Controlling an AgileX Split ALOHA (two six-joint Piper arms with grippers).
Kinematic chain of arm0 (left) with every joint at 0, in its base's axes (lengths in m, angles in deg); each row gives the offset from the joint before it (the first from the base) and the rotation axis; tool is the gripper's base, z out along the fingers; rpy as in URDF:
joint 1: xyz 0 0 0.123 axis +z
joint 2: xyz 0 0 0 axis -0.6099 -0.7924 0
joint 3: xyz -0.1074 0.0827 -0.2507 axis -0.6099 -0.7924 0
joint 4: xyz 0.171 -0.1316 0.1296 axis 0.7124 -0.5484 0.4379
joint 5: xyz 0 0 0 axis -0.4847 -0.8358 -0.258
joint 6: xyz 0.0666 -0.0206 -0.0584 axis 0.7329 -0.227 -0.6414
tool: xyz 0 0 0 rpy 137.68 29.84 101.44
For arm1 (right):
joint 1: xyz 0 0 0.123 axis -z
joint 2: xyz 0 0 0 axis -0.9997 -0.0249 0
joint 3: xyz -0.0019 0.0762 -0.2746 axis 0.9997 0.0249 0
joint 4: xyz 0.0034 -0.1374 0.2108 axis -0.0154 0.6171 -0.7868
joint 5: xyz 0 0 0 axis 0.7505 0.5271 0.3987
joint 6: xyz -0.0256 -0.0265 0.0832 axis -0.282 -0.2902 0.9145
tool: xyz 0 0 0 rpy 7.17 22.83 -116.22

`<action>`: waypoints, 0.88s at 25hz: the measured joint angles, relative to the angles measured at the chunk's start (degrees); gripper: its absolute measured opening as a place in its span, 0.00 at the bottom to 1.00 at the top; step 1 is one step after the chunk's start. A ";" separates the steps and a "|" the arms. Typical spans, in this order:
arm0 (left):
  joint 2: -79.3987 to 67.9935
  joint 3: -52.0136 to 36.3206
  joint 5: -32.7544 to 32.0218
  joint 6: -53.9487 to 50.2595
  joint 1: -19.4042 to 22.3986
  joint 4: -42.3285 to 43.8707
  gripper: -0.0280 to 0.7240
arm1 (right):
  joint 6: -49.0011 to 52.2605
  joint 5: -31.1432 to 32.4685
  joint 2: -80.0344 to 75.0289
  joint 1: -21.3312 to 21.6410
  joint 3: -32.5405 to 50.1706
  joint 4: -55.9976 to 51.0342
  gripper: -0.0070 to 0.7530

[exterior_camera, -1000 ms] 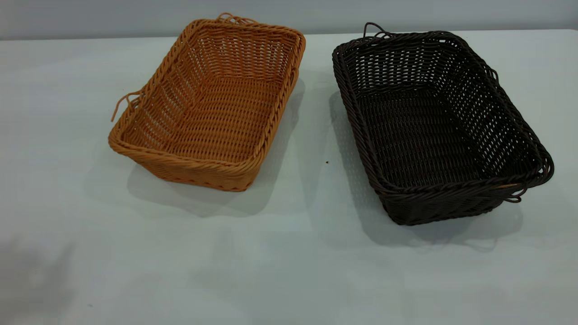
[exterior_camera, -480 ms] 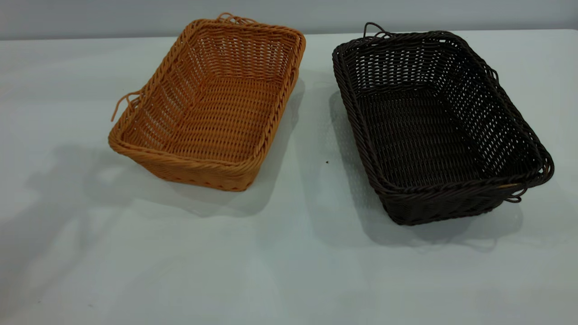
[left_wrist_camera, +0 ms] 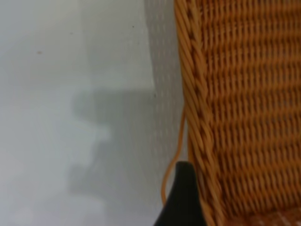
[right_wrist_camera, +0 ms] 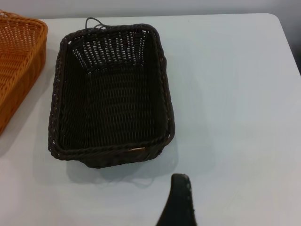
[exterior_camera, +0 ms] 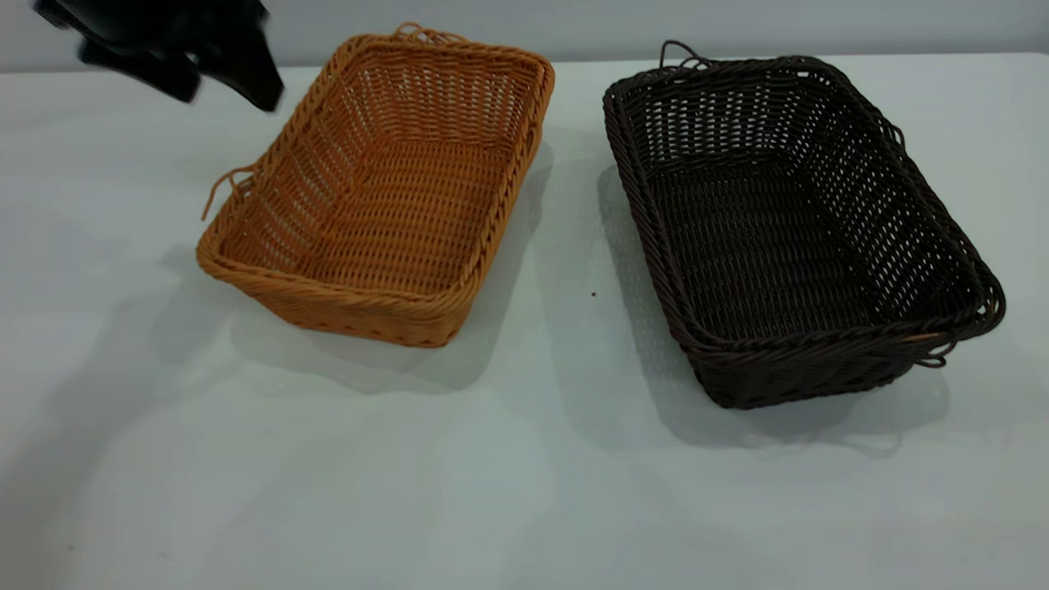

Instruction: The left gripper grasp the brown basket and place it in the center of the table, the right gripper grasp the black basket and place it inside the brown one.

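- Step in hand, as I judge it: the approach to the first grasp. Nothing lifted yet; both baskets sit on the worktop (exterior_camera: 508, 492).
- Left pincer (exterior_camera: 238, 78) hangs above the far left part of the worktop, just beside the brown basket's (exterior_camera: 385, 205) far left corner, not touching it in the exterior view.
- Left wrist view: one dark fingertip (left_wrist_camera: 181, 197) shows close to the braided rim and a loose strand of the brown basket (left_wrist_camera: 244, 103). Contact cannot be told. The other finger is out of view, but the left pincer stands wide open. It holds nothing that can be seen.
- Brown basket: left of centre, upright, angled, well short of the middle of the worktop.
- Black basket (exterior_camera: 787, 221): right side, upright, near the brown one but apart, a strip of bare worktop between them.
- Right pincer: absent from the exterior view. Right wrist view shows one fingertip (right_wrist_camera: 178, 200) over bare worktop, well back from the black basket (right_wrist_camera: 113, 94). Its opening cannot be told; nothing in its grip.
- Next move, my guess: bring the left pincer down astride the brown basket's left rim, close, then carry the basket to the centre.
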 joint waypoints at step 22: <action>-22.92 19.51 0.62 0.07 -1.84 0.00 0.30 | 3.25 -5.17 -33.13 0.00 -1.68 -1.02 0.75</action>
